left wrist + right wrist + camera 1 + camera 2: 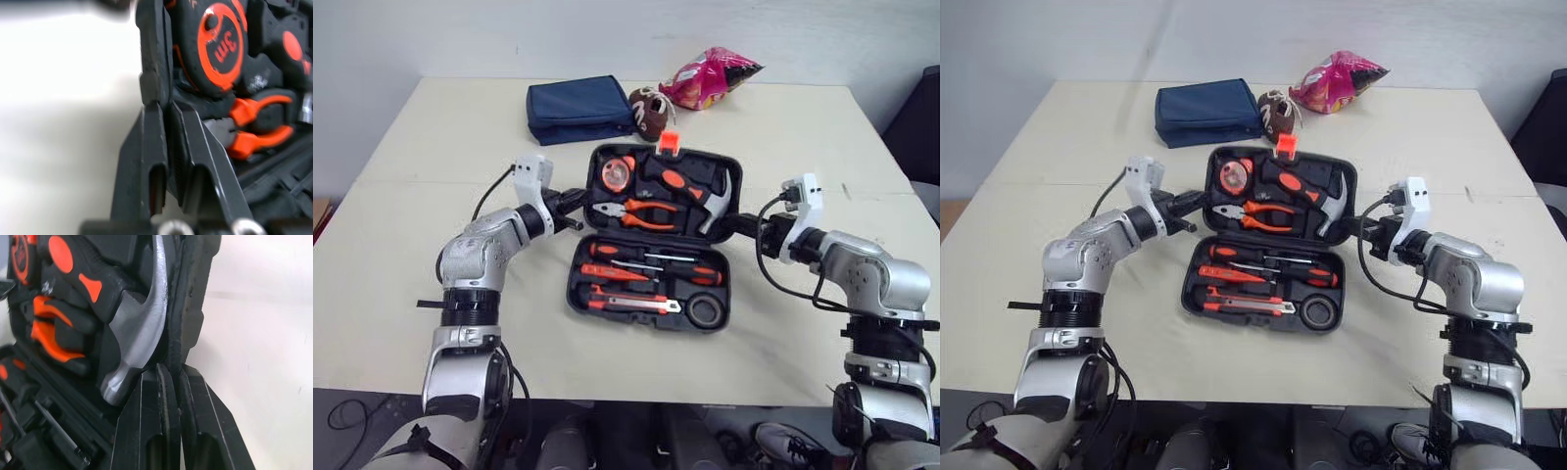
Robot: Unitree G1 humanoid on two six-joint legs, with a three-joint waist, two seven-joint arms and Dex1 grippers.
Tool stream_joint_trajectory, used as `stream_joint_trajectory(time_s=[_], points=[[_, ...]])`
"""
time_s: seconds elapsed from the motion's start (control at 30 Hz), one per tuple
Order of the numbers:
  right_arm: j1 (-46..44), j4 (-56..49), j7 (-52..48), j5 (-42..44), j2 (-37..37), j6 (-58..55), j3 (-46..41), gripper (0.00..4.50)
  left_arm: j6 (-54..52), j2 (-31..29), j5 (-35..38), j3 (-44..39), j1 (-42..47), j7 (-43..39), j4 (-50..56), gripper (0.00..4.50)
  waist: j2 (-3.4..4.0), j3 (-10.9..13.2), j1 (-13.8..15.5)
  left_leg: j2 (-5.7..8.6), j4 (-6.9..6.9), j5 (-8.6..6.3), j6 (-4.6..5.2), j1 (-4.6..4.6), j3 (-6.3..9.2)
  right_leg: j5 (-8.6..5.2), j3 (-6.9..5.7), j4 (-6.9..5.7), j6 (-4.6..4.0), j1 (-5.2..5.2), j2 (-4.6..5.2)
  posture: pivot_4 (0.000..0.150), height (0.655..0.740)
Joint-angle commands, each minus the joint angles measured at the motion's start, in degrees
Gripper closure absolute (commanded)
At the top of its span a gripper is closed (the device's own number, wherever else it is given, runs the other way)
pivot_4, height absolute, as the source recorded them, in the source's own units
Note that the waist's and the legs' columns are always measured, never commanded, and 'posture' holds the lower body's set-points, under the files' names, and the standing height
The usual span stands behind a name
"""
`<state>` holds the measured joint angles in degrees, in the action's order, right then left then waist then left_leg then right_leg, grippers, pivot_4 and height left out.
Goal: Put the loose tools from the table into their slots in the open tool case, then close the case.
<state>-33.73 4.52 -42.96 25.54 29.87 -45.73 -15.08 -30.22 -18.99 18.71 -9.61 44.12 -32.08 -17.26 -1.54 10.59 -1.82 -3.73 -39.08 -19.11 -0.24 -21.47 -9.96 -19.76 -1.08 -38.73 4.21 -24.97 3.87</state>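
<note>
The black tool case (574,284) lies open in the middle of the table. Its far half holds an orange tape measure (618,174), orange pliers (641,212) and a hammer (690,191). Its near half holds screwdrivers (651,274), a utility knife (631,304) and a black tape roll (706,311). My left gripper (576,201) is shut on the left rim (152,54) of the far half, beside the tape measure (222,46). My right gripper (729,227) is shut on the right rim (193,308), next to the hammer head (139,333).
Behind the case lie a navy pouch (579,108), a small brown shoe (651,113) and a pink snack bag (710,78). An orange latch (668,143) sticks up from the case's far edge. Bare tabletop lies to both sides of the case.
</note>
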Motion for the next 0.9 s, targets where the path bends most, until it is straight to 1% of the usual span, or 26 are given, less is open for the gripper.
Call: stream_joint_trajectory(time_s=[0.03,0.1,0.13,0.17,0.2,0.23,0.3,0.37,0.43,0.5,0.57,0.6,0.63,0.67,0.7,0.73,0.8,0.9], points=[[5.41,-3.06,-4.07,-7.68,2.99,23.41,3.31,4.50,17.61,-3.60,-3.84,-1.19,-2.44,-1.90,-0.34,4.47,0.00,0.00,0.06,-0.02,0.04,0.00,0.00,0.01,0.00,0.00,-0.01,0.09,0.00,0.02,-0.04,0.150,0.7400],[8.69,1.06,-3.47,-16.62,5.19,45.41,7.09,4.50,30.70,-4.69,-7.07,1.33,-5.77,-5.04,-1.99,4.47,0.00,0.00,-0.08,-0.02,0.08,-0.01,-0.01,0.02,-0.05,0.00,0.02,0.15,0.00,0.01,-0.08,0.150,0.7400],[9.66,3.06,-3.55,-19.30,5.94,54.06,8.35,4.50,35.85,-5.18,-8.16,2.46,-6.89,-6.61,-2.91,4.47,0.00,0.00,-0.06,-0.02,0.09,-0.01,-0.01,0.02,-0.07,0.00,0.04,0.16,0.00,0.00,-0.08,0.150,0.7400],[10.92,5.63,-2.50,-22.94,7.24,63.48,9.83,4.50,40.19,-5.81,-10.09,3.47,-8.06,-6.24,-3.99,4.47,0.00,0.00,-0.02,-0.02,0.12,-0.02,-0.01,0.02,-0.08,0.00,0.03,0.18,0.00,-0.01,-0.08,0.150,0.7400],[11.96,8.20,-1.67,-24.94,7.96,70.43,10.67,4.50,44.35,-6.36,-11.76,4.11,-8.88,-5.58,-5.43,4.47,0.00,0.00,0.01,0.00,0.12,-0.02,-0.01,0.03,-0.10,0.00,0.03,0.19,0.00,0.00,-0.08,0.150,0.7400],[12.81,10.75,-0.24,-26.50,8.44,76.31,11.11,4.50,48.00,-6.78,-12.80,4.55,-9.56,-5.17,-6.86,4.47,0.00,0.00,0.01,-0.01,0.11,-0.02,0.00,0.10,-0.10,0.00,0.03,0.19,0.00,0.06,-0.04,0.150,0.7400],[14.08,15.15,2.68,-29.48,9.35,84.37,11.77,4.50,54.42,-7.85,-15.09,5.65,-10.91,-4.91,-9.17,4.47,0.00,0.00,0.06,-0.02,0.07,-0.03,0.02,0.39,-0.06,0.00,0.01,0.21,0.01,0.41,0.00,0.150,0.7400],[15.43,18.97,6.74,-34.07,10.58,92.10,12.58,4.50,60.05,-9.14,-17.50,6.52,-13.43,-4.18,-10.16,4.47,0.01,-0.01,0.05,-0.02,0.00,-0.03,0.06,0.43,0.00,0.01,0.04,0.20,0.02,0.51,0.08,0.150,0.7400],[16.50,21.18,10.59,-37.46,11.27,96.72,13.28,4.50,63.34,-10.85,-18.42,7.09,-16.38,-4.90,-9.85,4.47,0.02,-0.03,0.01,-0.01,0.03,-0.05,0.10,0.45,-0.01,0.01,0.09,0.22,0.02,0.53,0.12,0.150,0.7400],[17.16,22.21,13.37,-40.08,11.77,99.45,13.98,4.50,66.00,-12.23,-17.58,7.62,-18.74,-7.02,-9.41,4.47,0.07,-0.06,-0.27,-0.04,0.07,-0.05,0.10,0.45,0.00,0.01,0.15,0.23,0.02,0.52,0.12,0.150,0.7400],[19.13,22.62,13.30,-38.06,12.30,100.77,14.63,4.50,68.29,-13.66,-18.04,6.26,-21.64,-5.17,-7.78,3.76,0.17,-0.12,-0.69,-0.05,0.09,-0.06,0.09,0.52,-0.04,0.00,0.21,0.19,0.01,0.52,0.11,0.150,0.7400],[20.03,22.64,12.89,-36.66,12.61,100.66,15.12,4.50,69.14,-14.41,-18.67,5.81,-22.73,-4.14,-7.07,3.48,0.19,-0.13,-0.89,-0.06,0.09,-0.05,0.09,0.55,-0.04,0.00,0.24,0.18,0.01,0.55,0.12,0.150,0.7400],[20.89,22.63,14.22,-38.36,13.57,101.82,15.07,3.85,69.57,-15.51,-18.65,5.25,-24.30,-3.89,-6.15,3.00,0.19,-0.13,-0.96,-0.06,0.12,-0.06,0.09,0.59,-0.04,-0.01,0.35,0.18,0.00,0.57,0.12,0.150,0.7400],[22.18,22.82,15.57,-40.47,15.17,102.11,14.55,3.63,68.67,-17.23,-17.90,4.45,-26.59,-4.58,-5.68,2.63,0.18,-0.13,-1.05,-0.07,0.12,-0.06,0.09,0.59,-0.02,-0.01,0.42,0.19,-0.01,0.59,0.12,0.150,0.7400],[23.67,23.06,16.79,-42.22,17.08,103.17,13.81,3.12,66.71,-19.10,-16.39,3.10,-29.20,-5.45,-5.79,2.18,0.14,-0.15,-1.00,-0.07,0.11,-0.06,0.10,0.57,0.00,-0.01,0.43,0.21,-0.02,0.61,0.13,0.150,0.7400],[25.45,23.04,17.46,-42.43,18.72,103.18,12.94,2.64,64.41,-21.02,-14.57,1.63,-31.80,-6.61,-6.11,2.18,0.11,-0.16,-0.99,-0.07,0.11,-0.06,0.11,0.53,0.06,-0.01,0.37,0.28,-0.02,0.63,0.18,0.150,0.7400],[29.32,21.87,15.78,-37.46,21.05,101.27,12.01,2.64,58.60,-23.77,-11.23,-1.02,-35.21,-8.05,-6.72,2.18,0.11,-0.16,-1.08,-0.07,0.13,-0.08,0.14,0.49,0.09,-0.02,0.37,0.36,-0.03,0.63,0.20,0.150,0.7400],[35.88,17.22,8.77,-25.59,23.63,94.75,12.00,2.64,51.08,-25.47,-7.20,-3.69,-35.57,-9.09,-6.17,2.18,0.11,-0.13,-1.02,-0.06,0.13,-0.08,0.15,0.73,0.11,-0.03,0.34,0.35,-0.04,0.88,0.22,0.150,0.7400]])
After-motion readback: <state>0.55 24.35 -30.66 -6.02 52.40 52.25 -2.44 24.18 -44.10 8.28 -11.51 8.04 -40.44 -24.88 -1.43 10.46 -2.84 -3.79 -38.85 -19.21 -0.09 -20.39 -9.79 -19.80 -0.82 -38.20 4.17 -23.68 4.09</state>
